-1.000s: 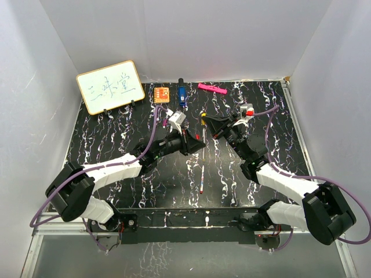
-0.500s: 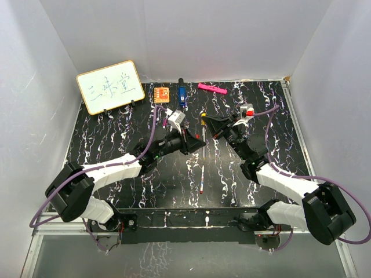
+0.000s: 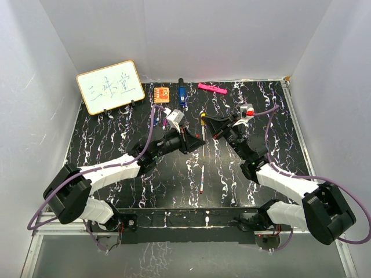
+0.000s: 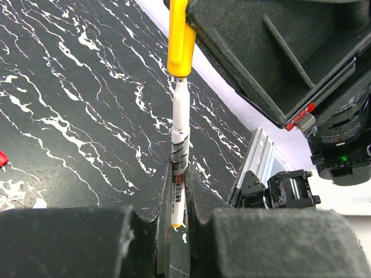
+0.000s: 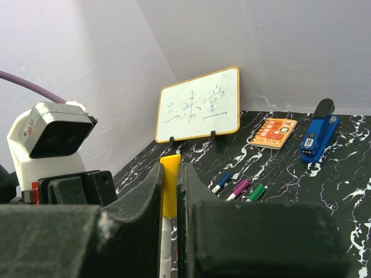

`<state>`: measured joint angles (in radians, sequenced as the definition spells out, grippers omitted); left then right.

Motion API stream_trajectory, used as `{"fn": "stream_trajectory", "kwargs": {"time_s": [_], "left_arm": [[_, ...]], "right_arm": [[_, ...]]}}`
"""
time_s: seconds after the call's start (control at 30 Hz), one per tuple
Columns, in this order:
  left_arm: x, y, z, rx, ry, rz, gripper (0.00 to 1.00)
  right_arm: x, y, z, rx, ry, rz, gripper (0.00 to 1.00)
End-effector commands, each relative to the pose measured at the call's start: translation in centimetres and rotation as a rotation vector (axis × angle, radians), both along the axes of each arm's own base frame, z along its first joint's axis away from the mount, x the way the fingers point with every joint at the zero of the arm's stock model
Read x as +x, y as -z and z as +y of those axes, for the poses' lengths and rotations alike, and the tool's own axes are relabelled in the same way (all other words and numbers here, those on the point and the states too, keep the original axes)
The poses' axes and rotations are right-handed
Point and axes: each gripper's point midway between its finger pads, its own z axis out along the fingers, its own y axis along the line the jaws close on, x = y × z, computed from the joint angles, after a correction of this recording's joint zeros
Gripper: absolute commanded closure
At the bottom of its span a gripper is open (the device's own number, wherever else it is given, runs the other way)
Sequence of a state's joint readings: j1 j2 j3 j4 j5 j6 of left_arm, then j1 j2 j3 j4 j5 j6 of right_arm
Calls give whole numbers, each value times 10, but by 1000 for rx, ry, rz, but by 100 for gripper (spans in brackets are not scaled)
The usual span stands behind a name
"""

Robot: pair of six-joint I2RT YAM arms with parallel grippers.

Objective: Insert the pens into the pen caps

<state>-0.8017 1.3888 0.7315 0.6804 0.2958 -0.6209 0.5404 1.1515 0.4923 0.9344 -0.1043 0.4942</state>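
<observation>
My left gripper (image 3: 196, 139) (image 4: 177, 194) is shut on a white pen (image 4: 178, 145) with a yellow end, held above the table. The pen's front end sits in the mouth of a yellow cap (image 4: 181, 37) (image 5: 170, 188) (image 3: 203, 120). My right gripper (image 3: 207, 124) (image 5: 170, 169) is shut on that cap, facing the left gripper; the pen (image 5: 166, 249) shows below the cap. Another white pen (image 3: 202, 175) with a red tip lies on the table in front. Blue (image 5: 222, 181), purple (image 5: 240, 189) and green (image 5: 255, 191) capped pens lie side by side at the back. A small red piece (image 4: 2, 158) shows at the left edge.
A whiteboard (image 3: 110, 87) (image 5: 200, 105) stands at the back left. An orange notebook (image 3: 162, 94) (image 5: 273, 132), a blue stapler (image 3: 181, 94) (image 5: 316, 131) and a flat pink bar (image 3: 211, 88) lie along the back. White walls enclose the black marbled table (image 3: 116, 139).
My left gripper has stayed almost in place, with the pen in it. The right arm has barely moved.
</observation>
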Motion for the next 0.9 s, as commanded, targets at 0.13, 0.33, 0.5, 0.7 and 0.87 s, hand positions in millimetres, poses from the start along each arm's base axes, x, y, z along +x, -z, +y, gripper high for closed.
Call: {"fn": "stream_trajectory", "kwargs": {"time_s": [0.13,0.33,0.5,0.7,0.87], "left_arm": [[1,-25,0,-48,-1,-64,100],[1,-26,0,-53,2,-59,100],[2,-25,0,-50,-1,-61,100],[1,-27,-1,-53,3,-60,100],[2,-18,-2,-36,4,-44,100]], "right_arm": [[-6,-12,-1,37,-12,-44,100],[-7,-14,1,39,-22,-46,100],[-8,-12,2,40,-30,-39,100],[-9,-12,3,44,-37,-33,100],[-10,-13,3,50,-43,-33,100]]}}
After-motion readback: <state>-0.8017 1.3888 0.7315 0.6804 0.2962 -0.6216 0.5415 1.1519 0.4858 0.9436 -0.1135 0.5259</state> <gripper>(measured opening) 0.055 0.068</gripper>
